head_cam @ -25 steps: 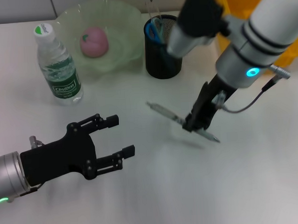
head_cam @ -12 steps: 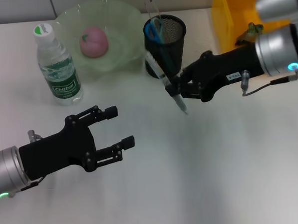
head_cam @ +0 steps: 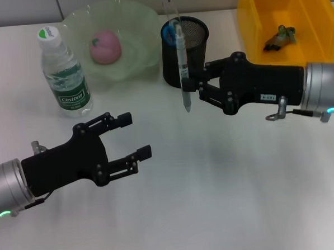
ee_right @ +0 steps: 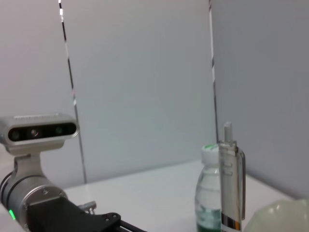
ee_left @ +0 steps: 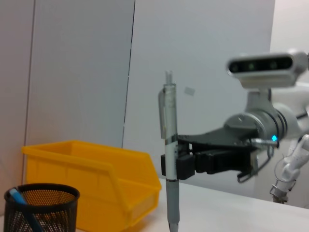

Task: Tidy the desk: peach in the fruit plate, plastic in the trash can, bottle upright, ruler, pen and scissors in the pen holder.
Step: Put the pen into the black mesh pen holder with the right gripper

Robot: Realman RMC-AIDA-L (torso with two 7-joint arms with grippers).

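Surface: we work over a plain white desk point(head_cam: 227, 211), with pale wall panels behind it in the wrist views.
Pen: the pen point(head_cam: 182, 68) hangs upright, tip down, in the upper middle of the head frame, in front of the black mesh pen holder point(head_cam: 192, 45) and not yet in it.
Right claw: our right gripper point(head_cam: 196, 89) reaches in from the right edge with its fingers closed on the pen's middle.
Left claw: our left gripper point(head_cam: 131, 139) hovers at the lower left, fingers spread wide, holding nothing.
Handling: we judge the pen light, stiff and smooth; a grip at mid-barrel suits it, though it could swing or slip between the pads.
Already placed: peach point(head_cam: 105, 47) in the green plate point(head_cam: 139, 20); bottle point(head_cam: 63, 74) upright at upper left; blue-handled scissors point(head_cam: 171, 34) in the holder.
Bin: yellow bin point(head_cam: 257, 19) at upper right.
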